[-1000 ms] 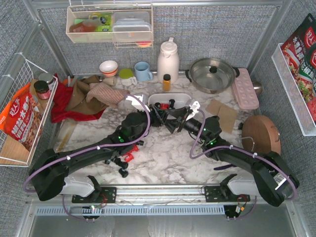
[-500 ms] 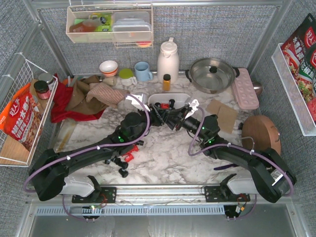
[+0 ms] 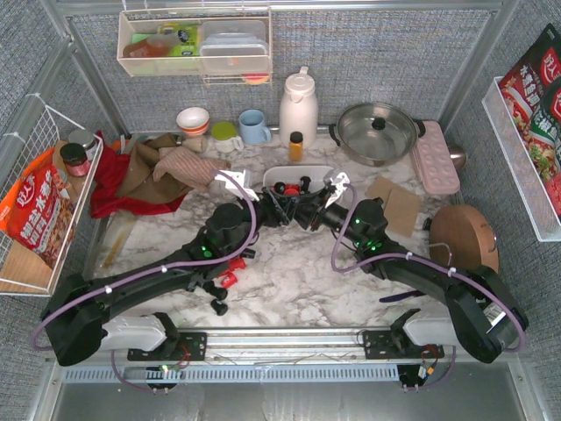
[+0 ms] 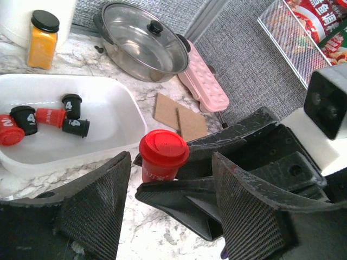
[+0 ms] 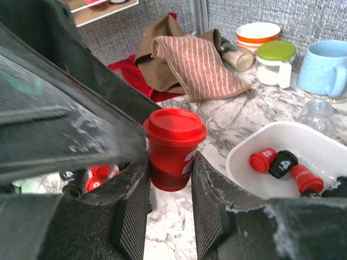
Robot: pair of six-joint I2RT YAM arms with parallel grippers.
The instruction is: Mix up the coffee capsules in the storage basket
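black pods point(image 4: 72, 104), tray's point(image 4: 129, 111) left end: "4" | upright red pod point(image 5: 174, 149): "2" | red bags point(image 3: 35, 215): Chinese print, unreadable

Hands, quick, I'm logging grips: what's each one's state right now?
Left hand: open, holding nothing.
Right hand: closed on a red coffee capsule.

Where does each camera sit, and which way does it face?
Top: above and behind the left arm and right arm, both whole, looking down on the table.
Left wrist: on the left arm, facing the basket and pot; the open left tool frames the view.
Right wrist: on the right arm, facing the cloths and mug; the right tool grips the red capsule.
Shared: both wrist views show that capsule and the basket.
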